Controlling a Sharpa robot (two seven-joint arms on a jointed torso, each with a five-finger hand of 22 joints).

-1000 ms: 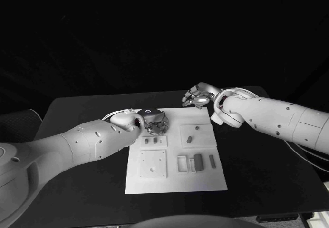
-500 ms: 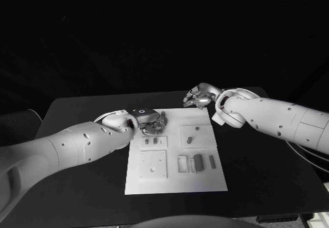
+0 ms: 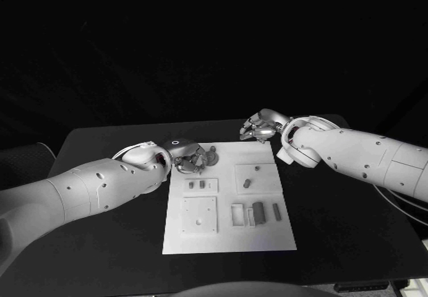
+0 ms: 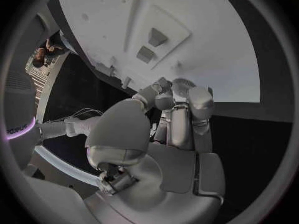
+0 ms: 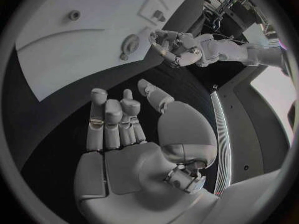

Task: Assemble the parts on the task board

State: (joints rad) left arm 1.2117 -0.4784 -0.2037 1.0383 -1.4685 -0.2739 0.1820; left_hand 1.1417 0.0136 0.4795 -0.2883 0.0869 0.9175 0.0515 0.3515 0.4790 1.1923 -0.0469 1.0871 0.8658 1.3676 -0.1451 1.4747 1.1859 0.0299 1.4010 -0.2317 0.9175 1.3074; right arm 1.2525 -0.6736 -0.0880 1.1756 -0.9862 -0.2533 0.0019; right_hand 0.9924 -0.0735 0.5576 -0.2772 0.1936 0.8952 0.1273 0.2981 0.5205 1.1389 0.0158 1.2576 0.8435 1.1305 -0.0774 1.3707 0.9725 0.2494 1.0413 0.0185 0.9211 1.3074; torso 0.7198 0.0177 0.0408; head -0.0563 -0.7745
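The white task board [image 3: 227, 238] lies in the middle of the table. Small grey parts sit on it: two short ones [image 3: 192, 184] in a low block, two [image 3: 245, 182] on a square plate, and long ones [image 3: 258, 211] toward the near right. A round part [image 5: 131, 43] lies near the board's far left corner. My left hand [image 3: 192, 158] hovers at that corner with its fingers [image 4: 177, 97] curled in against the thumb; I see nothing between them. My right hand [image 3: 260, 127] hangs beyond the board's far edge, its fingers [image 5: 112, 119] raised and holding nothing.
A square plate with holes [image 3: 199, 213] and an open frame [image 3: 237, 213] take up the board's near half. Black table [image 3: 339, 223] surrounds the board. Both white forearms reach in over the table's left and right sides.
My left hand has drawn back from over the board's far left part toward the board's left edge. The right hand has barely moved.
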